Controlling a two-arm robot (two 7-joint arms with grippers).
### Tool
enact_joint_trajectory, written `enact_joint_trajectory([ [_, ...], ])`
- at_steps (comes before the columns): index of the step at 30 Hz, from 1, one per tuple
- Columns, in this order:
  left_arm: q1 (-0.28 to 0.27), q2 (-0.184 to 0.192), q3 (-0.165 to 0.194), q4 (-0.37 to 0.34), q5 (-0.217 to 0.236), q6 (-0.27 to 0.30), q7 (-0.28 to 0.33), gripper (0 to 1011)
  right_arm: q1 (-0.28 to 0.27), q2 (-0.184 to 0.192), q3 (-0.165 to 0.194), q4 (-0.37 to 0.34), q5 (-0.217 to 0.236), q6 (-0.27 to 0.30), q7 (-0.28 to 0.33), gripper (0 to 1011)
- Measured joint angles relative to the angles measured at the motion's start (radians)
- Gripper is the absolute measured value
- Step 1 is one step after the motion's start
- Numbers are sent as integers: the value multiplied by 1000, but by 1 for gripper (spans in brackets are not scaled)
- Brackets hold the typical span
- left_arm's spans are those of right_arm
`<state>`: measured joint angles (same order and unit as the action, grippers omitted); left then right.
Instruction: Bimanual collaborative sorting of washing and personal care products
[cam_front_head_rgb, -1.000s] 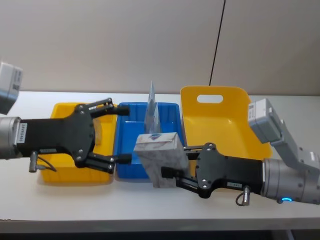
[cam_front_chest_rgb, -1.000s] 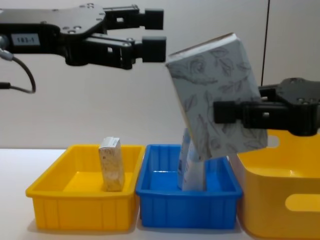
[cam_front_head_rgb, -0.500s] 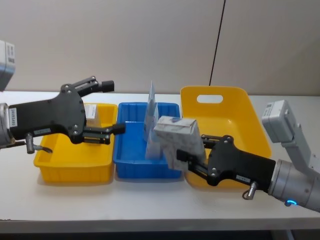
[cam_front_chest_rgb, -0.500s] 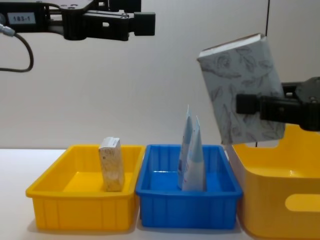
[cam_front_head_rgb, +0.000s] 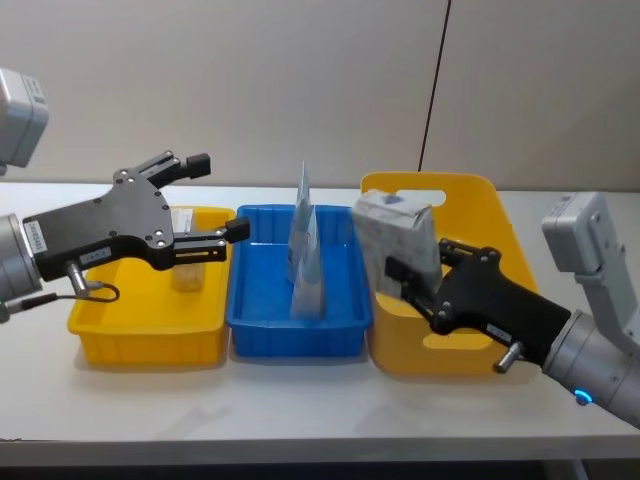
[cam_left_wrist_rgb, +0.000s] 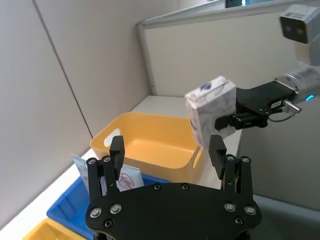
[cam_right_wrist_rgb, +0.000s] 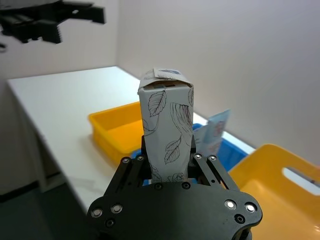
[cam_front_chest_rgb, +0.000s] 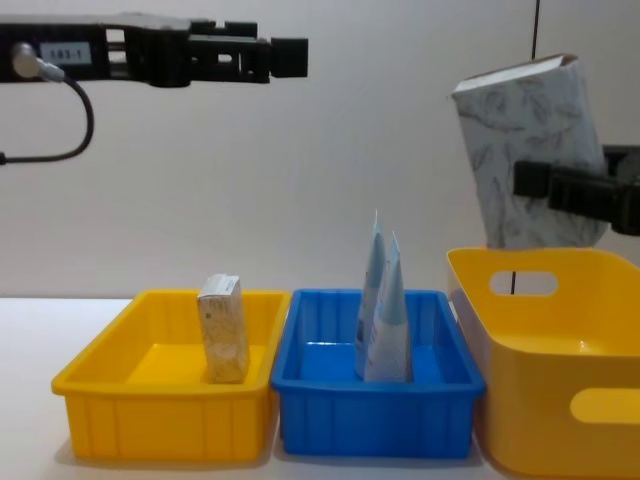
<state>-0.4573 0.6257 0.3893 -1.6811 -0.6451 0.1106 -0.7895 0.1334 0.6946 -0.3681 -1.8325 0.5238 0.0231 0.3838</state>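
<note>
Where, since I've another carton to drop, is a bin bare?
Bare: big yellow bin's floor, below the right gripper's held carton; small yellow bin, under the left gripper, left of its standing carton. Crowded: blue bin around tubes.

Left of the blue bin (cam_front_head_rgb: 262, 330), the small carton (cam_front_head_rgb: 187, 276) in the yellow tray (cam_front_head_rgb: 140, 340) is partly hidden behind the left gripper (cam_front_head_rgb: 218, 196) in the head view. Right of the blue bin, the fingers of the right gripper (cam_front_head_rgb: 404, 268) cover the lower part of the leaf-print carton (cam_front_head_rgb: 392, 225) they clamp, and the chest view's edge cuts off the handled yellow basket (cam_front_chest_rgb: 470, 305). Print on the tubes (cam_front_head_rgb: 305, 262) inside the bin is too small to read.
</note>
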Motion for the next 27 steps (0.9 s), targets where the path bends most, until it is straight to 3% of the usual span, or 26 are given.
enact_joint_trajectory([
  [8,37,-28,3,8,-42,44,59,1001,-16,-41,22,0,-52,-11,-111,329],
  [19,57,-45,18,27,-72,65,79,1001,-11,-112,42,20,-135,-13,-266,330],
  [27,65,-52,24,35,-84,74,87,1001,13,-181,49,54,-191,19,-381,330],
])
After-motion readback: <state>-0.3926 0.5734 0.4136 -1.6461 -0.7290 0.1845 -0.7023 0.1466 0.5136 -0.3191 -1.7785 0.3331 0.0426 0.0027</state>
